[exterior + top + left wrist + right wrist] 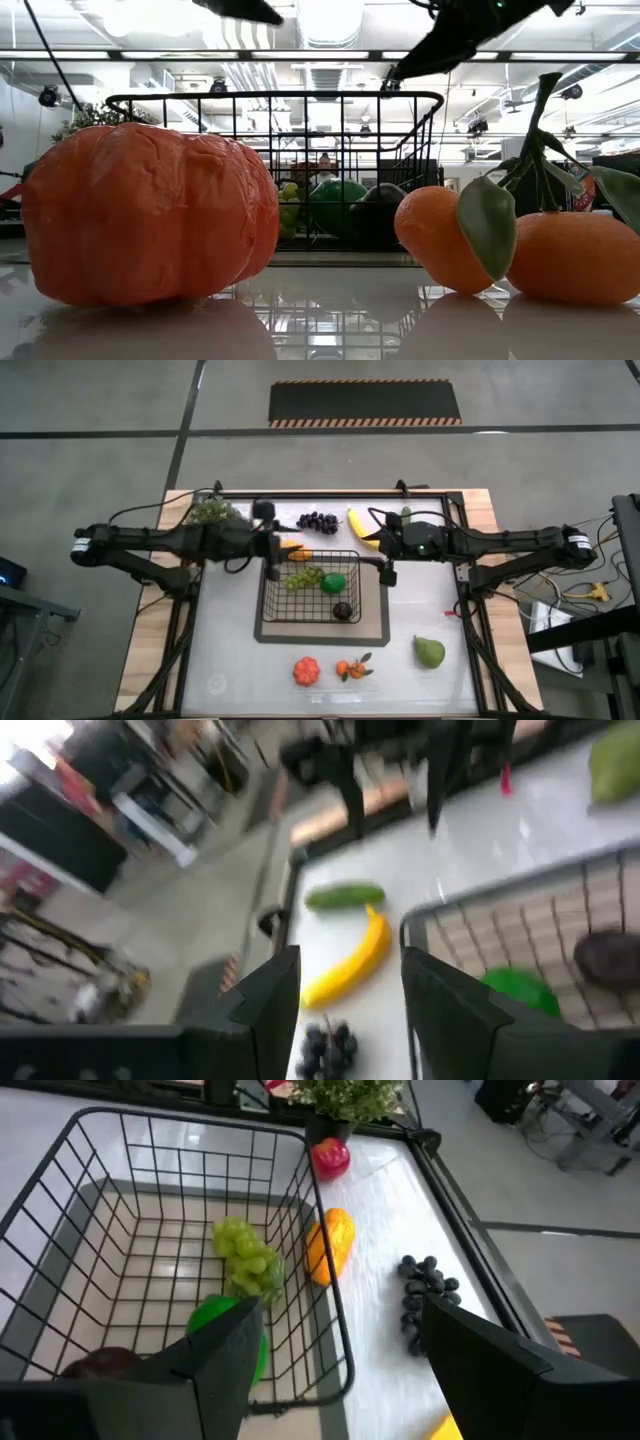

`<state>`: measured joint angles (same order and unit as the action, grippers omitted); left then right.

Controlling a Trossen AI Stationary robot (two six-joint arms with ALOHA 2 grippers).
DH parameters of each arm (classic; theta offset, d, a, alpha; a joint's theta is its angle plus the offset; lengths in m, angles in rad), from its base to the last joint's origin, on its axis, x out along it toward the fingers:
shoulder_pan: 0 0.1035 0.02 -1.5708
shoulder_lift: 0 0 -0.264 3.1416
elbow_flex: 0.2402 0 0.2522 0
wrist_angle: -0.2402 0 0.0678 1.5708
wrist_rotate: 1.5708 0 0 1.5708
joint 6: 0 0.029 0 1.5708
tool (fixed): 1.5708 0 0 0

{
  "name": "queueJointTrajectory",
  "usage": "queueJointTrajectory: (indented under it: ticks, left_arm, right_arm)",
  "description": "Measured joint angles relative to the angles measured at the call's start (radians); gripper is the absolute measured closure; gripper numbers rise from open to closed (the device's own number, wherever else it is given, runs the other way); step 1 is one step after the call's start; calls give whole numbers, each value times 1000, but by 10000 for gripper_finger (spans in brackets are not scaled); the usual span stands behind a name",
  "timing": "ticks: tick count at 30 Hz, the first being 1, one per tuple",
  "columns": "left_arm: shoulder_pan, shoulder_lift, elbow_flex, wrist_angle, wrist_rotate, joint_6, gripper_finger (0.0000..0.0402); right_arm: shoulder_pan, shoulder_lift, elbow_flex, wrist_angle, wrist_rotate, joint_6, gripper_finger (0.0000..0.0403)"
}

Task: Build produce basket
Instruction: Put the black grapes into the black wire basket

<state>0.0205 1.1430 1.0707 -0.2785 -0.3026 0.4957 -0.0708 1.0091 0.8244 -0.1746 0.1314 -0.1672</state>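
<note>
Left gripper (pixel 268 548): hangs over the basket's left rim, fingers (pixel 262 1005) parted a little with nothing between them.
Orange piece (pixel 294 550): oblong and waxy, on the table just outside the basket's far left corner, right beside the left gripper.
Leafy plant (pixel 213 512): bushy grey-green sprig at the far left corner of the table, beside the left arm.
Basket (pixel 310 615): black wire mesh, rectangular, see-through grid sides, mid-table on a grey mat (pixel 375 630) with a dark border; it sits between the 2 grippers.
Inside the basket: 3 pieces, namely pale green grapes (pixel 304 578), a glossy round green fruit (pixel 333 582) and a dark round fruit (pixel 342 611) near the front right corner.
Dark grapes (pixel 317 521): knobbly cluster behind the basket, well clear of both grippers.
Banana (pixel 361 526): curved, smooth yellow, behind the basket's far right corner, next to the right arm's wrist.
Cucumber (pixel 344 897): short green, lying just beyond the banana, partly hidden under the right arm from above.
Right gripper (pixel 386 569): over the basket's right rim, fingers (pixel 222 1348) spread wide and empty, the mesh wall directly below them.
Front of table: a ribbed, wrinkled red-orange tomato (pixel 306 671), 2 leafy oranges (pixel 352 668) and a smooth green pear (pixel 429 652), in a loose row, apart from both grippers.
</note>
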Motion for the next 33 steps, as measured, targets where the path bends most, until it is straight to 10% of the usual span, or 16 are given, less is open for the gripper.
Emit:
queueJointTrajectory:
  ticks: [19,33]
  left_arm:
    - [407,468,348,-226,428,87,242]
    - [476,691,436,-237,458,143,242]
  right_arm:
    - [0,-183,-232,181,-3,38,149]
    - [0,-182,-280,243,-4,52,107]
